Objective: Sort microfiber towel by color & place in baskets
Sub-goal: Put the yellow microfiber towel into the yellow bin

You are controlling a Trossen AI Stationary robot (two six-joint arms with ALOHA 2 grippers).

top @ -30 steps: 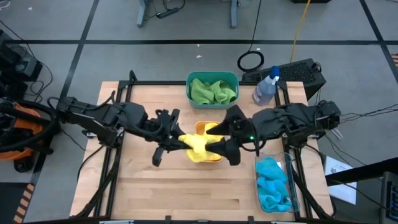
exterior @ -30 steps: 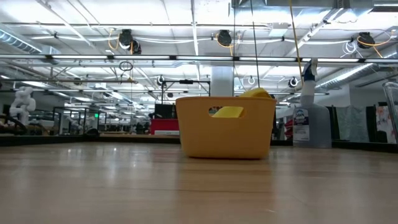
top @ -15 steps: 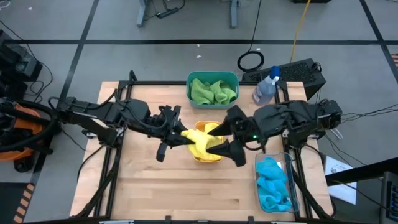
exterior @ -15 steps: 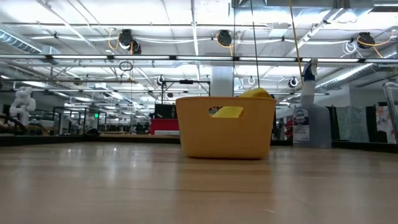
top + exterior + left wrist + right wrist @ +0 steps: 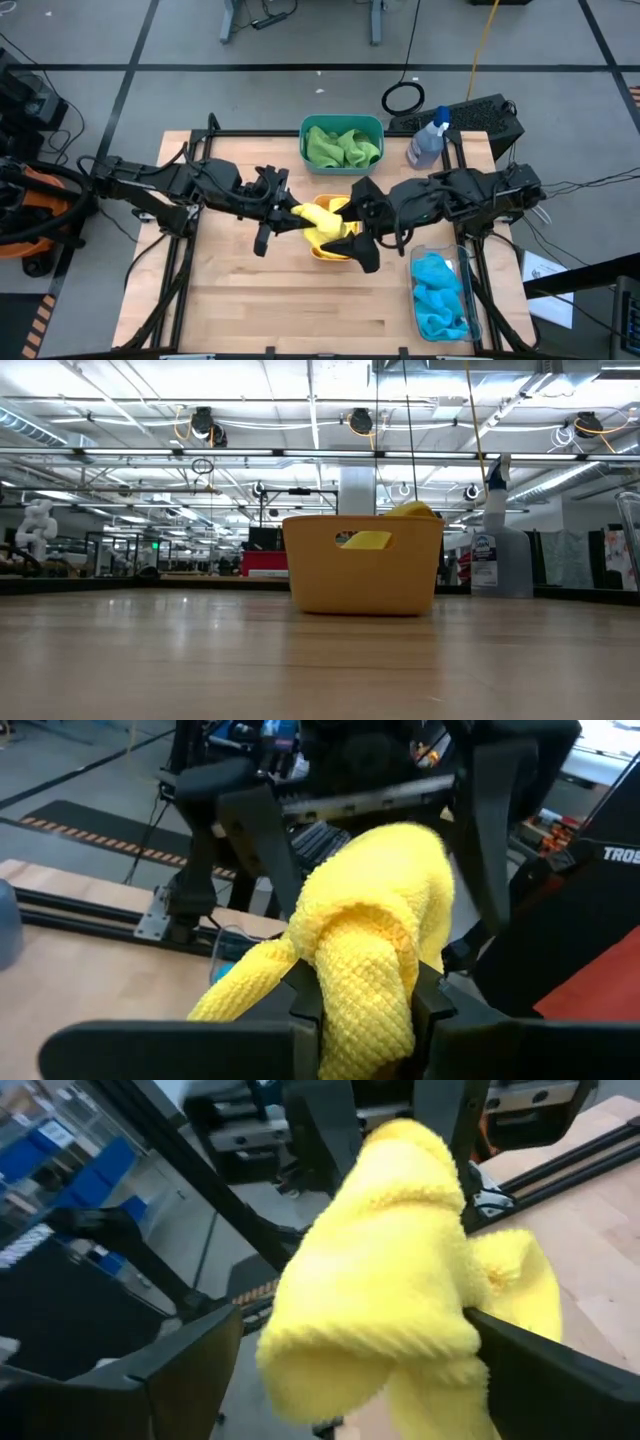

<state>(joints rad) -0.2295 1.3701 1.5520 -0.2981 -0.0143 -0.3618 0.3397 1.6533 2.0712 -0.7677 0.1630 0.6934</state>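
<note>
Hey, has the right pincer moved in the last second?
Yes. In the high view the right pincer has shifted toward the left arm, farther across the orange basket, fingers open around the yellow towel.

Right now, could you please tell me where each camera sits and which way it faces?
High: overhead, facing down; both arms, left gripper, right gripper around the yellow towel.
Low: table height, level; orange basket, no arms.
Left wrist: faces its fingers pinching the towel.
Right wrist: between its open fingers, same towel.
Both wrists share the towel.

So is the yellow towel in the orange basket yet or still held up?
Held up: the left gripper is shut on the yellow towel above the orange basket.
</note>
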